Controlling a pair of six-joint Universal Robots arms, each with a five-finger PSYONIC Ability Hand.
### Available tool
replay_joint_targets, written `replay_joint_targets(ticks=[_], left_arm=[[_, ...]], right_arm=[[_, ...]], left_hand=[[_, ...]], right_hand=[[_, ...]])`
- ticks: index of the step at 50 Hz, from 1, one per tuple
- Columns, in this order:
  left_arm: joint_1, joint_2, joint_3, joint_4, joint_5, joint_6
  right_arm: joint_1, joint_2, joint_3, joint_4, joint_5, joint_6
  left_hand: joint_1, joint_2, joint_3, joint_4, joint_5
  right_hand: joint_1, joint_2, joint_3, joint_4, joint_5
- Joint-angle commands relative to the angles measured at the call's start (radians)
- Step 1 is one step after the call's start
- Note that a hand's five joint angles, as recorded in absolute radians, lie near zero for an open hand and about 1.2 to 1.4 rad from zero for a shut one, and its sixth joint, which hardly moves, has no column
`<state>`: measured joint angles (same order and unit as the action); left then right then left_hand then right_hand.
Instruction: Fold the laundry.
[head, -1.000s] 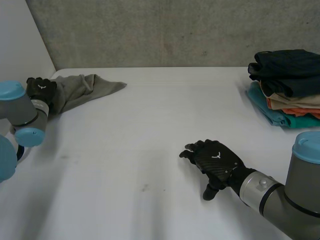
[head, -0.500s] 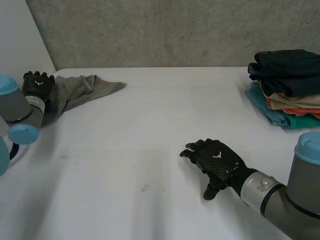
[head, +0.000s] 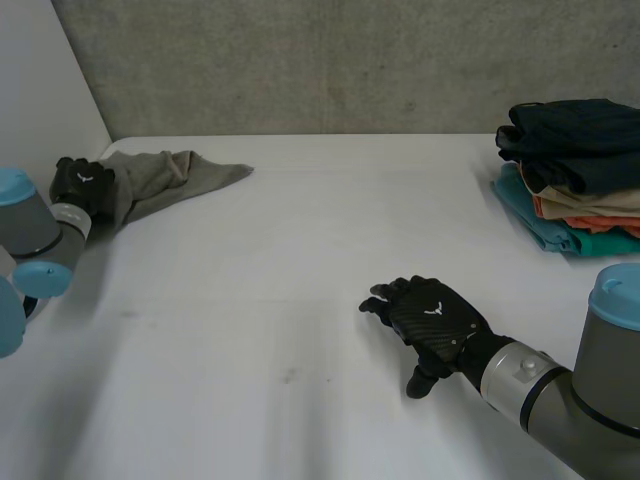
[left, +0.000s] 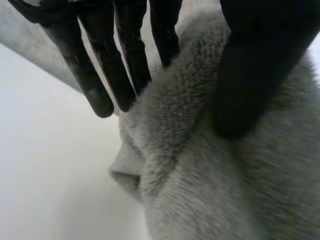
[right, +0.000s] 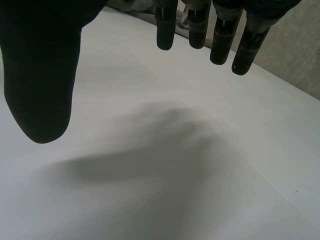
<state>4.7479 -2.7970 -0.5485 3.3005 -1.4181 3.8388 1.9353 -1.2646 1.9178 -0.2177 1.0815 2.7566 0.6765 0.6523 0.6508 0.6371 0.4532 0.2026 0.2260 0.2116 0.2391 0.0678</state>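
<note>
A white table (head: 300, 260) stood before a grey concrete wall (head: 300, 60). At the upper left of the head view we saw a grey cloth (head: 170, 175) lying bunched, with the left hand (head: 82, 184) at its left end. The hand's thumb (left: 250, 75) and straight fingers (left: 127, 60) pinched a fold of it. The right hand (head: 432, 320), lower right of centre, hung relaxed over the table, holding nothing. A stack of folded clothes (head: 575, 170) sat at the right edge.

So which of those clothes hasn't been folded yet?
The grey cloth, lying crumpled and pinched by the left hand. The dark, beige, orange and teal pieces sit folded in a stack.
</note>
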Motion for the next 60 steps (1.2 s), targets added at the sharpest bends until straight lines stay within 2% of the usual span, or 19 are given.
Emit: replay_joint_targets(ticks=[1, 4, 8, 12, 16, 20, 23, 24, 26, 27, 30, 33, 34, 39, 42, 45, 52, 57, 60], left_arm=[[-0.039, 0.008, -0.014, -0.013, 0.018, -0.001], [-0.075, 0.036, -0.057, -0.028, 0.015, -0.005], [-0.108, 0.164, -0.187, -0.064, 0.021, -0.024], [-0.161, 0.315, -0.359, -0.076, 0.027, -0.108], [-0.252, 0.483, -0.534, -0.079, 0.056, -0.255], [-0.351, 0.640, -0.715, -0.082, 0.111, -0.389], [-0.463, 0.741, -0.838, -0.079, 0.142, -0.456], [-0.533, 0.782, -0.887, -0.076, 0.139, -0.473], [-0.598, 0.798, -0.915, -0.068, 0.134, -0.485], [-0.674, 0.807, -0.936, -0.062, 0.127, -0.492], [-0.755, 0.801, -0.949, -0.055, 0.099, -0.490], [-0.821, 0.797, -0.956, -0.056, 0.042, -0.492], [-0.835, 0.797, -0.958, -0.055, 0.006, -0.489], [-0.829, 0.820, -0.944, -0.062, -0.143, -0.487], [-0.794, 0.844, -0.950, -0.061, -0.255, -0.473], [-0.723, 0.881, -0.965, -0.067, -0.315, -0.467], [-0.606, 0.932, -1.063, -0.113, -0.251, -0.440], [-0.605, 0.944, -1.139, -0.127, -0.245, -0.432], [-0.606, 0.962, -1.188, -0.119, -0.246, -0.432]], right_arm=[[0.001, 0.001, -0.002, -0.002, 0.002, 0.000], [0.001, 0.001, -0.002, 0.000, 0.002, 0.000], [-0.001, -0.002, 0.001, 0.000, 0.002, 0.000], [-0.002, -0.013, 0.003, 0.000, 0.002, 0.000], [-0.004, -0.042, 0.006, 0.000, 0.002, 0.000], [-0.019, -0.065, 0.007, -0.003, 0.012, 0.002], [-0.047, -0.085, 0.007, -0.011, 0.026, 0.008], [-0.053, -0.088, 0.007, -0.014, 0.031, 0.012], [-0.070, -0.099, 0.007, -0.019, 0.052, 0.017], [-0.075, -0.102, 0.007, -0.020, 0.058, 0.017], [-0.090, -0.110, 0.006, -0.023, 0.098, 0.018], [-0.099, -0.113, 0.004, -0.025, 0.127, 0.018], [-0.104, -0.114, 0.001, -0.025, 0.135, 0.018], [-0.113, -0.116, -0.005, -0.022, 0.140, 0.020], [-0.113, -0.116, -0.011, -0.017, 0.133, 0.020], [-0.110, -0.116, -0.023, -0.008, 0.135, 0.023], [-0.102, -0.133, -0.077, 0.119, 0.133, 0.035], [-0.092, -0.130, -0.115, 0.273, 0.109, 0.023], [-0.081, -0.130, -0.117, 0.284, 0.075, 0.009]], left_hand=[[0.720, 0.744, 0.746, 0.759, 0.769], [0.720, 0.744, 0.746, 0.759, 0.769], [0.720, 0.744, 0.746, 0.759, 0.769], [0.720, 0.744, 0.746, 0.759, 0.769], [0.720, 0.744, 0.746, 0.759, 0.769], [0.720, 0.744, 0.746, 0.759, 0.769], [0.720, 0.744, 0.746, 0.759, 0.769], [0.720, 0.744, 0.746, 0.759, 0.769], [0.720, 0.744, 0.746, 0.759, 0.769], [0.720, 0.744, 0.746, 0.759, 0.769], [0.720, 0.744, 0.746, 0.759, 0.769], [0.191, 0.215, 0.216, 0.230, 0.239], [-0.070, -0.046, -0.044, -0.030, -0.021], [-0.407, -0.383, -0.381, -0.367, -0.358], [-0.442, -0.418, -0.417, -0.403, -0.394], [-0.448, -0.424, -0.423, -0.409, -0.400], [-0.413, -0.389, -0.387, -0.374, -0.364], [-0.381, -0.357, -0.355, -0.341, -0.332], [-0.357, -0.333, -0.332, -0.318, -0.309]], right_hand=[[-0.028, -0.051, -0.037, -0.065, -0.068], [-0.028, -0.051, -0.037, -0.065, -0.068], [-0.028, -0.051, -0.037, -0.065, -0.068], [-0.028, -0.051, -0.037, -0.065, -0.068], [-0.028, -0.051, -0.037, -0.065, -0.068], [-0.028, -0.051, -0.037, -0.065, -0.068], [-0.028, -0.051, -0.037, -0.065, -0.068], [-0.028, -0.051, -0.037, -0.065, -0.068], [-0.028, -0.051, -0.037, -0.065, -0.068], [-0.028, -0.051, -0.037, -0.065, -0.068], [-0.028, -0.051, -0.037, -0.065, -0.068], [-0.028, -0.051, -0.037, -0.065, -0.068], [-0.028, -0.051, -0.037, -0.065, -0.068], [-0.028, -0.051, -0.037, -0.065, -0.068], [-0.028, -0.051, -0.037, -0.065, -0.068], [-0.028, -0.051, -0.037, -0.065, -0.068], [-0.028, -0.051, -0.037, -0.065, -0.068], [-0.028, -0.051, -0.037, -0.065, -0.068], [-0.028, -0.051, -0.037, -0.065, -0.068]])
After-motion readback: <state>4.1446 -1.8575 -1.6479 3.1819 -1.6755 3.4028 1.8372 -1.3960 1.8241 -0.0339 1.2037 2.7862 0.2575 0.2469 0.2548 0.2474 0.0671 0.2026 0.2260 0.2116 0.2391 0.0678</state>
